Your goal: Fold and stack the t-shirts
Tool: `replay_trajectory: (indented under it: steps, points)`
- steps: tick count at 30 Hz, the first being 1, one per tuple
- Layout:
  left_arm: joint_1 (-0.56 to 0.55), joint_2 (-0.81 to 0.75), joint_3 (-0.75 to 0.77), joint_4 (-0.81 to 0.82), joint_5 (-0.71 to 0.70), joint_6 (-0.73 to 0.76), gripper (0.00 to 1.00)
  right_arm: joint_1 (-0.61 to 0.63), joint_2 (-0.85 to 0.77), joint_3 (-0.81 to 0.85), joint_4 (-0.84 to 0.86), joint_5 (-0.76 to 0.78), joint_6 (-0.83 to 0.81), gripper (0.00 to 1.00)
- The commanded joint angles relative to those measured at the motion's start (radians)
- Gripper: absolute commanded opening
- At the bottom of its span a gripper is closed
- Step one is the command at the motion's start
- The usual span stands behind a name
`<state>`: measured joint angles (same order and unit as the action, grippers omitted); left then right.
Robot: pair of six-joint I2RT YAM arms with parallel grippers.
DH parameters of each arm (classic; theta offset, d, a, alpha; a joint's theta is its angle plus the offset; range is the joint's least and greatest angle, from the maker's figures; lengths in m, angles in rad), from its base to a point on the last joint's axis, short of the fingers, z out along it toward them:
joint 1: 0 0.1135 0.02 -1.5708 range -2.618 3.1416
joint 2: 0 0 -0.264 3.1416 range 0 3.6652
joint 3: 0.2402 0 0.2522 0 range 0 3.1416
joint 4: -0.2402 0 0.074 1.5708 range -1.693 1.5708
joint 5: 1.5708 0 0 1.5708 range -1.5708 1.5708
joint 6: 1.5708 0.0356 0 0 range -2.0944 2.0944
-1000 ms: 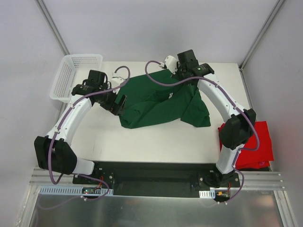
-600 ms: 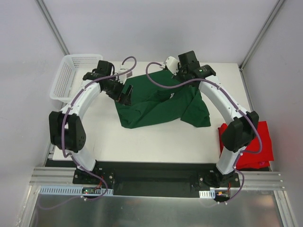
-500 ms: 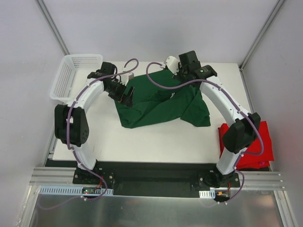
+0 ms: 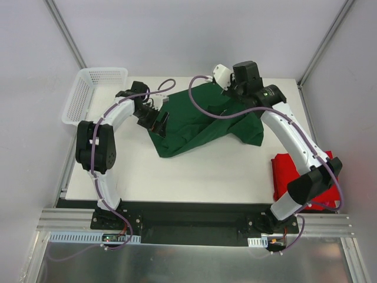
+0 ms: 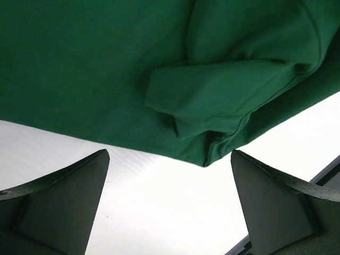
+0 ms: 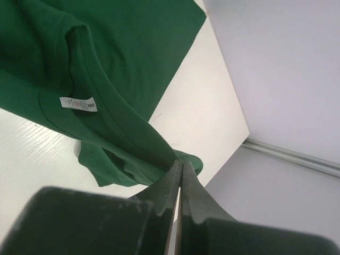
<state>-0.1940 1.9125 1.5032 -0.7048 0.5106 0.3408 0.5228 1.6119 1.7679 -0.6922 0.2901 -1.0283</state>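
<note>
The dark green t-shirt [image 4: 194, 121] lies crumpled on the white table [image 4: 194, 171], its far edge drawn up. My right gripper [image 4: 228, 88] is shut on a fold of it near the collar; in the right wrist view the closed tips [image 6: 180, 163] pinch the green cloth [image 6: 106, 58], whose white label [image 6: 78, 103] shows. My left gripper [image 4: 156, 121] stands open at the shirt's left edge. In the left wrist view its fingers [image 5: 58, 202] stand wide apart over bare table, with a folded corner of the shirt [image 5: 212, 106] just beyond them. The red t-shirt [image 4: 285, 177] lies at the right, partly hidden by the right arm.
A white mesh basket [image 4: 88, 97] stands at the table's back left corner, close behind the left arm. The enclosure's walls and frame posts [image 4: 321, 53] border the table at the back and sides.
The left arm has swung toward the back right, bringing its open gripper to the shirt's left edge. The right gripper has moved right, dragging and stretching the green shirt with it.
</note>
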Motion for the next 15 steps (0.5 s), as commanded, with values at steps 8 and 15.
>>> replay_trajectory:
  steps: [8, 15]
  points:
    - [0.011, 0.028, 0.078, -0.002, 0.035, 0.0, 0.99, 0.032, -0.175, -0.082, 0.069, 0.095, -0.02, 0.01]
    - [0.011, 0.0, 0.062, 0.001, 0.014, 0.023, 0.99, 0.055, -0.254, -0.183, -0.123, 0.017, 0.034, 0.01]
